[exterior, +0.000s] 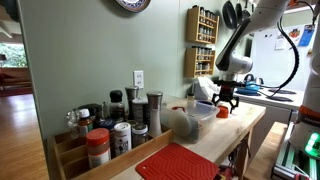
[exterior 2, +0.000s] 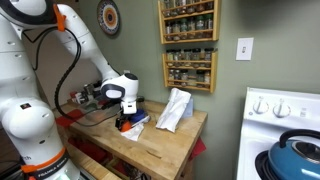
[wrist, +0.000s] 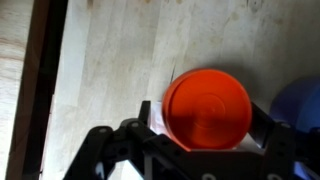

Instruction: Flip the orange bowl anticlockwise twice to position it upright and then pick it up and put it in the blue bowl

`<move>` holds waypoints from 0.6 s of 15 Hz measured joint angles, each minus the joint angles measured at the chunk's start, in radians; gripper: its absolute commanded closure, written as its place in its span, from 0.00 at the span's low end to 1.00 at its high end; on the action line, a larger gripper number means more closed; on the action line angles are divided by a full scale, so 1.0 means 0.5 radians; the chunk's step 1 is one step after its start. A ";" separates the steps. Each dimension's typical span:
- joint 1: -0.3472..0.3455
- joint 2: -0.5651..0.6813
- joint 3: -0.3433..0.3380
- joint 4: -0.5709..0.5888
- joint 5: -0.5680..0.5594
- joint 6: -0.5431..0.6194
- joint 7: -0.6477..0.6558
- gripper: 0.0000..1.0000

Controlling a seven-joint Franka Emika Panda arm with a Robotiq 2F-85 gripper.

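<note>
The orange bowl (wrist: 207,108) lies bottom up, its ringed base facing the wrist camera. It sits between the two fingers of my gripper (wrist: 206,122), whose pads stand clear of its rim on both sides. In both exterior views the gripper (exterior: 225,100) (exterior 2: 125,112) points down at the wooden counter, with the orange bowl (exterior: 222,111) (exterior 2: 122,124) at its fingertips on or just above the surface. The blue bowl (wrist: 303,105) shows as a blurred blue shape at the right edge of the wrist view, close beside the orange bowl.
A crumpled white bag (exterior 2: 174,108) stands on the counter (exterior 2: 165,140) near the gripper. A spice rack (exterior 2: 188,45) hangs on the wall. Several spice jars (exterior: 110,125) and a red ribbed mat (exterior: 178,162) are at one end. A stove with a blue pot (exterior 2: 295,160) adjoins the counter.
</note>
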 measured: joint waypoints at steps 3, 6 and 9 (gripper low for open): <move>-0.015 0.009 -0.007 0.001 0.066 -0.072 -0.053 0.51; -0.020 0.009 -0.007 0.001 0.088 -0.125 -0.068 0.51; -0.002 -0.014 0.011 0.000 0.065 -0.130 -0.015 0.51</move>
